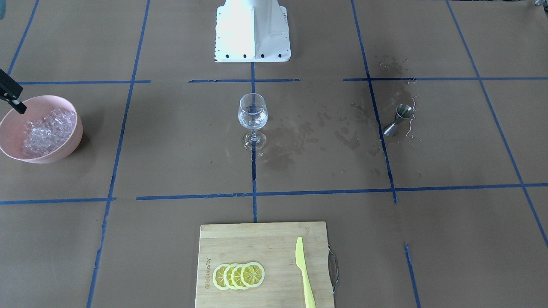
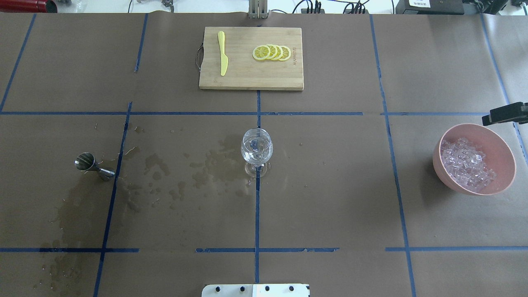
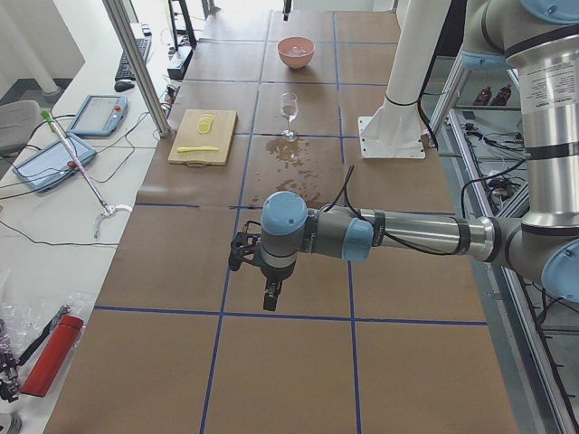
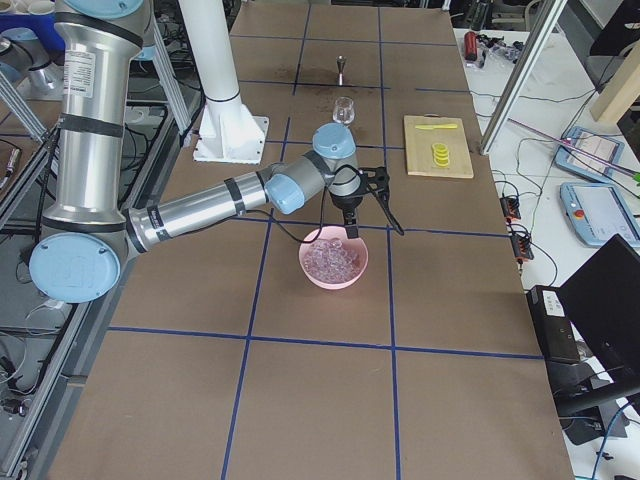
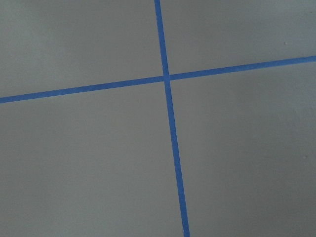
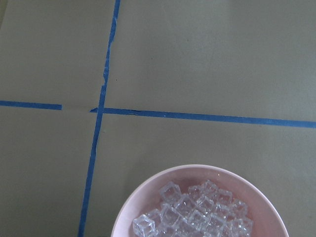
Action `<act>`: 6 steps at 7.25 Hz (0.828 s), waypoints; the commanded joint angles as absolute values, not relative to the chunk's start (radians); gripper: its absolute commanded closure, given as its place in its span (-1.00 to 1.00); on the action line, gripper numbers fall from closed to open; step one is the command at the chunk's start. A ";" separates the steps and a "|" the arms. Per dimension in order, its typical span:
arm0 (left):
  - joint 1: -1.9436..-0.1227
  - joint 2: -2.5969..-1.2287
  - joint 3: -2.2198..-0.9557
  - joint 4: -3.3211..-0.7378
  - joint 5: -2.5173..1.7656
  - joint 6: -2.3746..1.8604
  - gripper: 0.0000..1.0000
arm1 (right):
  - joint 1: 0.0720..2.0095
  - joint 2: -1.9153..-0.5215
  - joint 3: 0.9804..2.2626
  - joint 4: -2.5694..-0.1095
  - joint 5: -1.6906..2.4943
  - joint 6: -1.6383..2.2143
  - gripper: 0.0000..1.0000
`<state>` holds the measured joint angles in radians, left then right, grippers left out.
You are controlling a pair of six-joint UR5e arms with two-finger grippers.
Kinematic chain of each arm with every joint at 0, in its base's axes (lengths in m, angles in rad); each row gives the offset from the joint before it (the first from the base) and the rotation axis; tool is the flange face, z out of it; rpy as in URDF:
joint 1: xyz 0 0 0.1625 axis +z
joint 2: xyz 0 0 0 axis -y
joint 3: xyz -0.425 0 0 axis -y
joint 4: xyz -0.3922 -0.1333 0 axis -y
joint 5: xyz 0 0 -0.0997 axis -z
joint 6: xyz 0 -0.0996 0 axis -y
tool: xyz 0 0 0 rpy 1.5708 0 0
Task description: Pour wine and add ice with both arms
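Now the right tool (image 4: 351,219) hangs by the rim of the pink bowl (image 1: 68,107), fingers spread apart, holding nothing. Ice (image 1: 46,130) lies heaped inside that bowl. The wine glass (image 1: 252,112) stands mid-desk (image 1: 171,149). The left tool (image 3: 260,276) hovers well away; apart or together, I cannot tell.

right tool (image 2: 495,117) cut off at overhead edge, left tool (image 3: 270,297) outside that view

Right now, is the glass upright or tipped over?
Upright: the glass stands on its foot with its mouth facing up.
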<state>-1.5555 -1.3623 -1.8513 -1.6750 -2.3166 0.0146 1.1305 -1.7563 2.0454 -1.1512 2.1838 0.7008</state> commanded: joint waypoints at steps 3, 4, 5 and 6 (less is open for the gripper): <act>-1.557 -1.362 -1.853 -1.677 -2.315 0.018 -1.00 | 0.991 -1.855 1.927 -0.871 2.054 0.838 -0.59; -1.555 -1.362 -1.853 -1.677 -2.315 0.018 -1.00 | 0.985 -1.855 1.828 -0.722 2.052 0.862 -0.54; -1.557 -1.362 -1.853 -1.677 -2.313 0.018 -1.00 | 0.971 -1.853 1.777 -0.637 2.049 0.896 -0.46; -1.557 -1.362 -1.853 -1.677 -2.312 0.018 -1.00 | 0.953 -1.852 1.770 -0.631 2.045 0.903 -0.40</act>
